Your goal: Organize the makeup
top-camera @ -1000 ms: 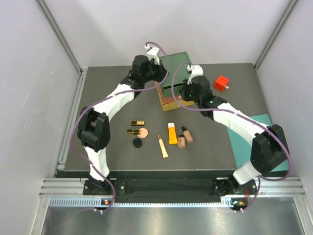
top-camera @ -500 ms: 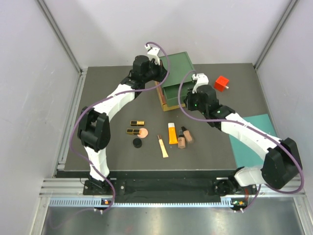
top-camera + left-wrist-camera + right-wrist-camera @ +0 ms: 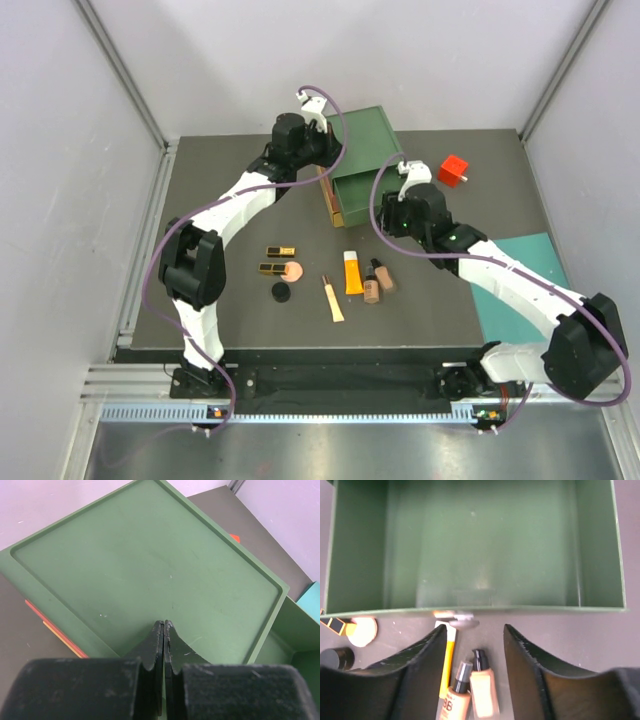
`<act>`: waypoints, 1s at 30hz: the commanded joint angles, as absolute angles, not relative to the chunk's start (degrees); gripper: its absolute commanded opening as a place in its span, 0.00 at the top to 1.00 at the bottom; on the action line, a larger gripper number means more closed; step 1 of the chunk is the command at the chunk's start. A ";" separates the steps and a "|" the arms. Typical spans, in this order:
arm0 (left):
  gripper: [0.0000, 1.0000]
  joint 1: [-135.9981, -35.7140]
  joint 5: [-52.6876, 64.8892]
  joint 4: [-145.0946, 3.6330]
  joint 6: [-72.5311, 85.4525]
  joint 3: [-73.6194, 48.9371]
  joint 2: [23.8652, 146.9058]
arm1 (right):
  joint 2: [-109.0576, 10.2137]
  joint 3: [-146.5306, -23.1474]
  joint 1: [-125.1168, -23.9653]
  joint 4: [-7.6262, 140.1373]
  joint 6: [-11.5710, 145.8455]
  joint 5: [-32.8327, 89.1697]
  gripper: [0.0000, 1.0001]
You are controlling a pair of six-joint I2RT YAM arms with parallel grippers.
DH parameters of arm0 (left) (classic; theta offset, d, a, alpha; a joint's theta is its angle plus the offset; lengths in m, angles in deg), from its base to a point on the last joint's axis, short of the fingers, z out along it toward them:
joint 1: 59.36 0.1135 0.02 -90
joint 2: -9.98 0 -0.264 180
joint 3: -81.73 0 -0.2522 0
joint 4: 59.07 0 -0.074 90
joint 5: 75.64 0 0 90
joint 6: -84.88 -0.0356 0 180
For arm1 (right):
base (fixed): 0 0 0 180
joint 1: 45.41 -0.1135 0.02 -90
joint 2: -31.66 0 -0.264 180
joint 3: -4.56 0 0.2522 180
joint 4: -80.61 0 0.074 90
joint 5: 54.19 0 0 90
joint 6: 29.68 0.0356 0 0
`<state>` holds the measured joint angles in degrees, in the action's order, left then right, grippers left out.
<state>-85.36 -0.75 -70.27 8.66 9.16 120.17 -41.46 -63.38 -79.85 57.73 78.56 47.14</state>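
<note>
Before me, eight pieces lie flat in a loose row. At the left, the far gold-black case (image 3: pixel 281 251) and the near gold-black case (image 3: pixel 271 268) sit parallel. The round peach compact (image 3: pixel 293 270) is just beside the near one, and the black disc (image 3: pixel 281 292) lies closer to me. Rightward come the slim peach tube (image 3: pixel 332 298), the yellow-orange tube (image 3: pixel 352 272) and two tan bottles (image 3: pixel 371 289), black caps pointing away.

Robotics lab test cell. Plain pale panels (image 3: pixel 90 150) and aluminium struts (image 3: pixel 120 60) enclose a dark tabletop (image 3: pixel 230 170). A white left arm (image 3: pixel 235 205) and right arm (image 3: pixel 500 270), trailing purple cables (image 3: pixel 344 130), are bolted to a metal rail (image 3: pixel 330 380) at the near edge.
</note>
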 commanded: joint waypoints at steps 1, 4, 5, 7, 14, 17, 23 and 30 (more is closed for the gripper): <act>1.00 -85.28 1.62 -76.26 7.27 8.92 122.39 | -39.89 -65.19 -80.48 55.60 78.87 48.29 0.48; 1.00 -85.28 1.71 -76.44 7.01 9.09 122.39 | -38.39 -64.75 -80.57 54.11 78.52 47.68 0.43; 1.00 -85.28 1.79 -76.44 7.01 9.18 122.48 | -37.78 -64.66 -80.57 53.58 78.34 47.33 0.43; 1.00 -85.28 1.88 -76.79 6.84 9.44 122.39 | -36.99 -63.97 -80.57 52.09 77.64 46.36 0.42; 1.00 -85.28 1.62 -76.96 6.83 9.09 122.66 | -34.52 -57.20 -81.36 51.21 76.41 43.90 0.44; 1.00 -85.28 1.44 -77.05 7.01 8.83 122.66 | -34.52 -55.00 -82.06 51.47 76.76 43.63 0.44; 1.00 -85.28 1.35 -77.05 7.01 8.48 122.74 | -36.19 -52.89 -83.82 52.61 76.94 43.37 0.45; 1.00 -85.28 1.35 -77.84 7.10 8.22 122.92 | -38.30 -51.13 -85.93 53.32 77.02 42.40 0.46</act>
